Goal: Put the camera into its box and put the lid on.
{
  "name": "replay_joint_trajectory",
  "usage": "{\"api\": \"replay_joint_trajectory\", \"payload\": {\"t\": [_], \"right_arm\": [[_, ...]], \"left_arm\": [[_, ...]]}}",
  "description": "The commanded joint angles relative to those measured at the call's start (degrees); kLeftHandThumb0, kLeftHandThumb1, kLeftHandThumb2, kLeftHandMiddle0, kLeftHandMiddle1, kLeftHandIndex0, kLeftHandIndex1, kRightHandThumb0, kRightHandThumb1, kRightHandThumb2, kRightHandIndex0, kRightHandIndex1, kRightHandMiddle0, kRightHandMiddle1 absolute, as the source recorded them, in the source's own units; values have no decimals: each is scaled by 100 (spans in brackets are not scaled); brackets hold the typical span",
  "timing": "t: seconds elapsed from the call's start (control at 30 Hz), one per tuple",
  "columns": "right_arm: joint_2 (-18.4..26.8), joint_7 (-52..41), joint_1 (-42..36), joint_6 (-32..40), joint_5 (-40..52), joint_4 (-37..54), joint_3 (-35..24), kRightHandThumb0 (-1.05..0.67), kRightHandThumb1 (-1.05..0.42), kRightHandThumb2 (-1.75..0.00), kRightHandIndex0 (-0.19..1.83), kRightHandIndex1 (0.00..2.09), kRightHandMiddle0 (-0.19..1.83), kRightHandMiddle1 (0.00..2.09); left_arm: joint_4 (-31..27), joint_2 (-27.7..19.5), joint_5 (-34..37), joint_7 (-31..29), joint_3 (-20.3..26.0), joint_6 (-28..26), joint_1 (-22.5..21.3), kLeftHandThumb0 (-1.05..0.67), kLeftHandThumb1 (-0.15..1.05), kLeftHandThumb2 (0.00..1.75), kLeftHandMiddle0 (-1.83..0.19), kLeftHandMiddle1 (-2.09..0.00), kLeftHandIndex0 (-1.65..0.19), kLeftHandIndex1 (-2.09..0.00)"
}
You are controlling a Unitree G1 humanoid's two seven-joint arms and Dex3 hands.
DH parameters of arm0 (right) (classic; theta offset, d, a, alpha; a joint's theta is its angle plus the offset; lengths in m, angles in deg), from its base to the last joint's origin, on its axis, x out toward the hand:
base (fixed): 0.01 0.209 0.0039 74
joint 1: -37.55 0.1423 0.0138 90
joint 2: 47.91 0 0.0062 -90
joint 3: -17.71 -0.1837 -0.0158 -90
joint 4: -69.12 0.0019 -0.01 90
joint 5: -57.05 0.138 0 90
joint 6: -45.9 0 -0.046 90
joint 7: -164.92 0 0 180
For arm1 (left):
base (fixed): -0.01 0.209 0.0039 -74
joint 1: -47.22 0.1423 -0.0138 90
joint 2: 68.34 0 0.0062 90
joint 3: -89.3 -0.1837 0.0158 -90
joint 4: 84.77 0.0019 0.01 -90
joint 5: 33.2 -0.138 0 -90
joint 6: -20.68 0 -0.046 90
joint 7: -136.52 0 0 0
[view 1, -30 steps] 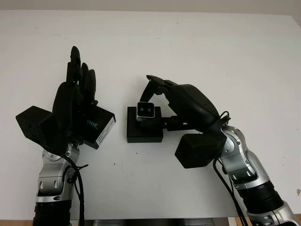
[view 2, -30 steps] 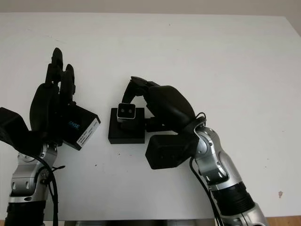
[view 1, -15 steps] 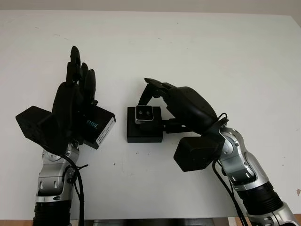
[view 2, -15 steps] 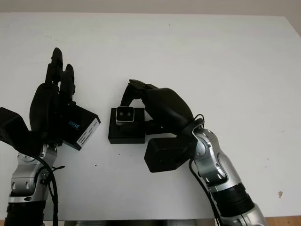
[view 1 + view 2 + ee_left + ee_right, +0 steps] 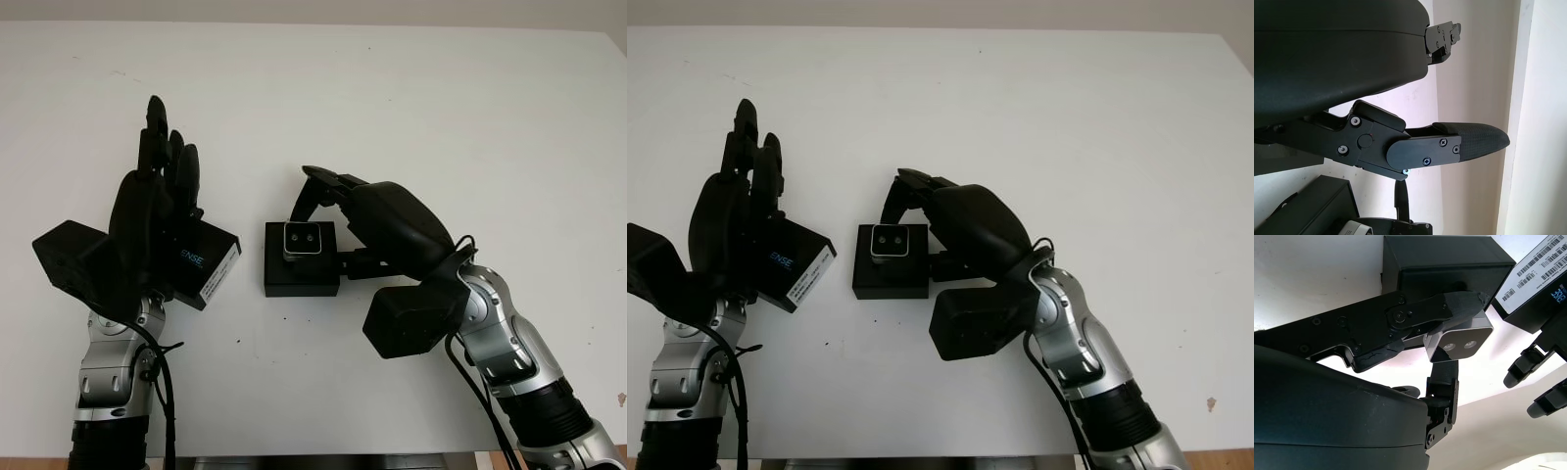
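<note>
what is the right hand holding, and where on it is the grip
The right hand holds the small silver camera over the open black box, fingers pinching its body on opposite sides, lens face left uncovered. The left hand is open, over the lid.

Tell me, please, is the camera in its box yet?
Not yet: the right hand holds the camera above the open box.

The left hand (image 5: 147,220) hides much of the lid (image 5: 201,262).

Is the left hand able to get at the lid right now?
Probably yes: the left hand is open, right over the lid, nothing between. The right hand holds the camera over the box.
</note>
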Motion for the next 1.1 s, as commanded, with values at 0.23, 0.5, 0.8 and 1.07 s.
{"api": "replay_joint_trajectory", "payload": {"t": [0.23, 0.5, 0.8, 1.07], "right_arm": [[34, 12, -95, -100, 2, -44, 38, -42, -105, -19, 30, 6, 30, 179], [47, -33, -101, -107, -3, -43, 49, -41, -105, -18, 30, 5, 30, 182], [56, -35, -128, -120, -21, -36, 54, -41, -105, -18, 29, 5, 29, 179], [220, -329, -81, -120, -93, 12, 105, -59, -105, -12, 19, 2, 16, 141]], "left_arm": [[-69, -2, -7, -3, 2, 51, 35, -83, 105, 50, 19, 0, 19, 0], [-100, -8, -11, 22, 6, 14, 48, -84, 105, 50, 19, 0, 19, 0], [-89, -29, -26, 9, 8, 6, 30, -85, 105, 50, 19, 0, 19, 0], [-127, -44, -59, 12, -7, -20, 49, -84, 105, 52, 19, 0, 19, 0]]}}
